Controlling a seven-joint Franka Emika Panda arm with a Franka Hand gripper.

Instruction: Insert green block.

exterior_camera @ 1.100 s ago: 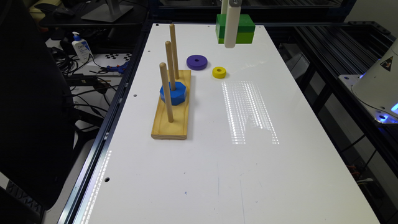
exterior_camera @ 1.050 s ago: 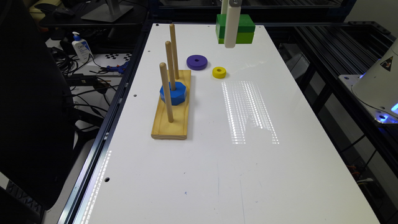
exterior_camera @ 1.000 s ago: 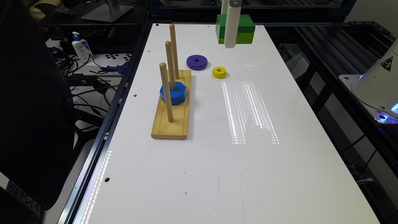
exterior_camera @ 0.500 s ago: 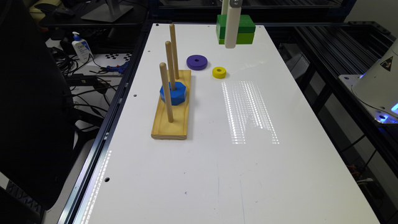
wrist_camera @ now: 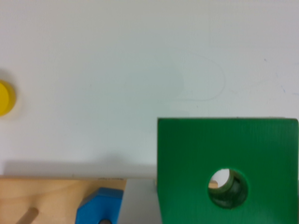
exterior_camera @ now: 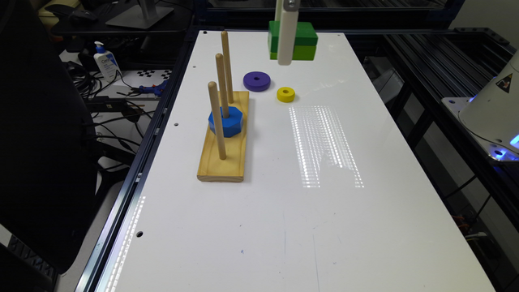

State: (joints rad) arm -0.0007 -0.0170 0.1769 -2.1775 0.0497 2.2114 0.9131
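The counter (exterior_camera: 259, 211) was white and glossy, throwing back a grid of bright light, with faint scuffs showing. The base board (exterior_camera: 224, 146) and its pegs (exterior_camera: 217, 117) looked like pale, unpainted wood with visible grain. The green block (exterior_camera: 304, 40) had a smooth, matt painted face. The blue block (exterior_camera: 232, 123), purple ring (exterior_camera: 256, 80) and yellow ring (exterior_camera: 286, 94) looked equally smooth and evenly coloured.

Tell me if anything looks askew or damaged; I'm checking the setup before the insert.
Nothing stands out. The green block is held in the gripper above the table, the blue block is seated on the middle peg, and the purple ring and yellow ring lie flat.
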